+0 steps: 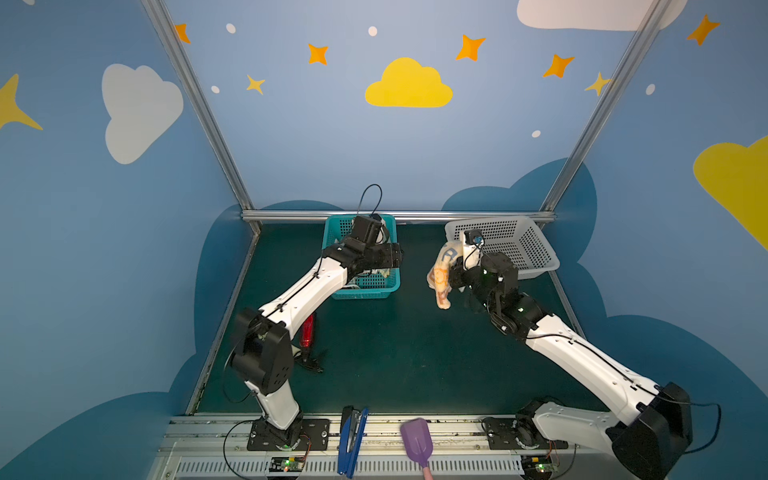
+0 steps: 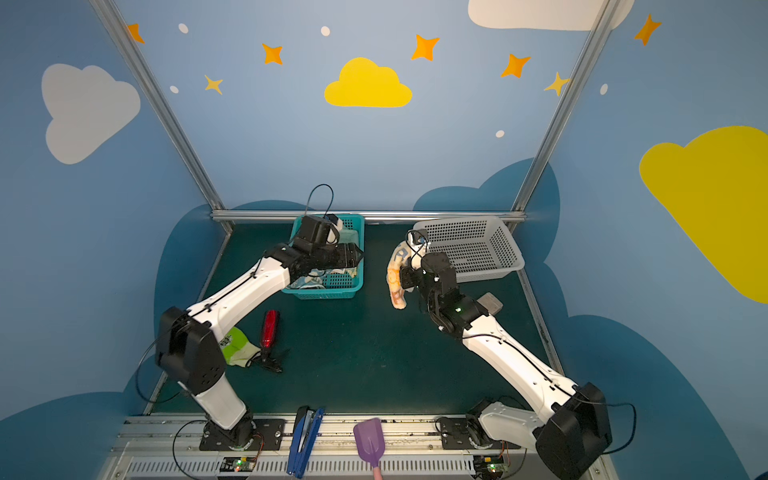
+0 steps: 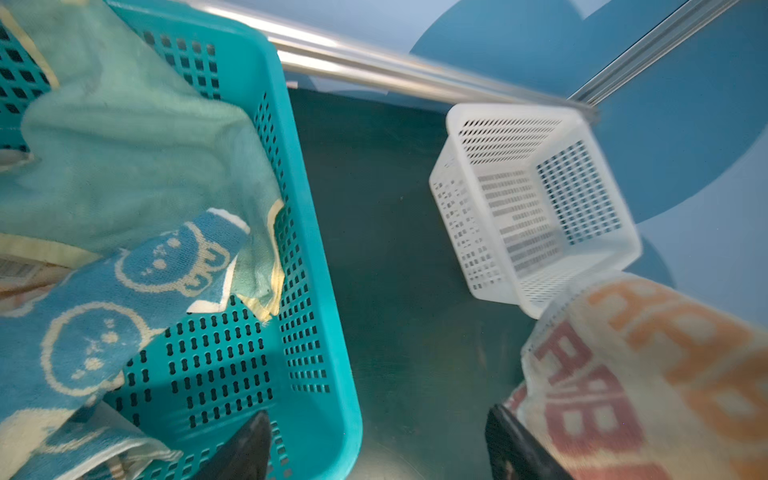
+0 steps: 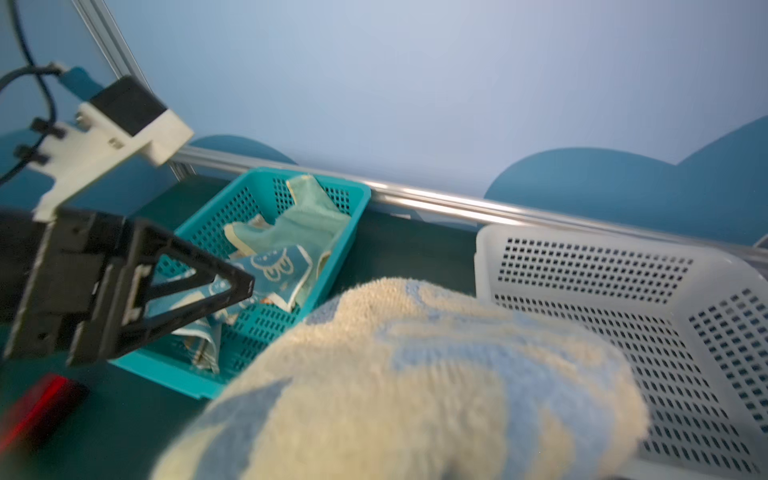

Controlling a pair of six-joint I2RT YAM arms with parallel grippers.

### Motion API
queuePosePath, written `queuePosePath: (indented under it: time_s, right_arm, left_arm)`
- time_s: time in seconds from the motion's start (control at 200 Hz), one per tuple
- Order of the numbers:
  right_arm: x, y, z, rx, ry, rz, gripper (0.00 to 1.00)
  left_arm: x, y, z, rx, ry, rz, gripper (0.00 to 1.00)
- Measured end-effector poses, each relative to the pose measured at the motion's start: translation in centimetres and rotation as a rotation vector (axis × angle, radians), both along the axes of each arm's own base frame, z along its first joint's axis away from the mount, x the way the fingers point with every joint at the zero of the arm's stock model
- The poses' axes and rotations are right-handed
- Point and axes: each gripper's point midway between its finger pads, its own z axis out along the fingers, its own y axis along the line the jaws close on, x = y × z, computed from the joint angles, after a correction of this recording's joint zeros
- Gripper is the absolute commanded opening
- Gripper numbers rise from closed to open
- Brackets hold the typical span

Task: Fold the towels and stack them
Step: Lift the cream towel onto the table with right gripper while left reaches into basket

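Early: right claw (image 1: 455, 270) clamped on lettered towel (image 1: 439, 276); left claw (image 3: 378, 451) wide, empty. Other towels (image 3: 124, 137) crumpled in teal basket (image 3: 320, 257); nothing stacked.

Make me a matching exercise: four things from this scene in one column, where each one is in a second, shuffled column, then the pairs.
Things:
1. lettered orange-and-cream terry towel
2. blue terry towel with cream rabbits
3. white perforated plastic basket
4. purple plastic scoop

Places:
A. lying in the teal plastic basket
B. on the metal front rail
C. hanging from the right hand
D. empty, at the back right of the dark green mat

Pairs: 1-C, 2-A, 3-D, 4-B.
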Motion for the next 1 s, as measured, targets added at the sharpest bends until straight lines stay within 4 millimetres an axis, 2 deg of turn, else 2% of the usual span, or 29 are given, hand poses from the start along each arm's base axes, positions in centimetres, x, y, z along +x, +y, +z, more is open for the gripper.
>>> queuePosePath:
  time_s: [0.13,0.235,0.365,0.486,0.556,0.701,0.761,0.876,1.001]
  right_arm:
    - [-1.2,-1.0,-4.7,-0.064,0.106,-0.01,0.0]
    - [-1.9,-1.5,-6.6,-0.088,0.156,-0.015,0.0]
    - [-2.4,-1.9,-6.5,-0.077,0.155,-0.018,0.0]
    - [-2.8,-2.2,-5.8,-0.059,0.138,-0.02,0.0]
    - [-2.9,-2.3,-5.7,-0.056,0.133,-0.02,0.0]
    - [-3.1,-2.5,-6.1,-0.061,0.14,-0.021,0.0]
    - [-3.1,-2.5,-6.2,-0.063,0.142,-0.021,0.0]
    - [-3.0,-2.3,-6.7,-0.072,0.154,-0.017,0.0]
    - [-2.8,-1.6,-8.2,-0.104,0.195,0.008,0.0]
  left_arm:
    - [3.1,-1.1,-3.5,0.087,0.052,0.025,0.82]
    - [6.0,-1.4,-5.5,0.173,0.077,0.06,0.82]
    - [9.9,-1.6,-6.7,0.265,0.062,0.108,0.82]
    - [11.8,-1.3,-8.6,0.338,0.073,0.136,0.82]
    - [11.8,-0.6,-10.1,0.38,0.106,0.145,0.82]
    - [10.3,1.9,-13.4,0.457,0.217,0.167,0.82]
    - [10.2,2.7,-13.2,0.461,0.219,0.177,0.82]
    - [8.7,5.9,-13.2,0.494,0.269,0.208,0.83]
    - [8.2,9.4,-12.9,0.512,0.296,0.256,0.83]
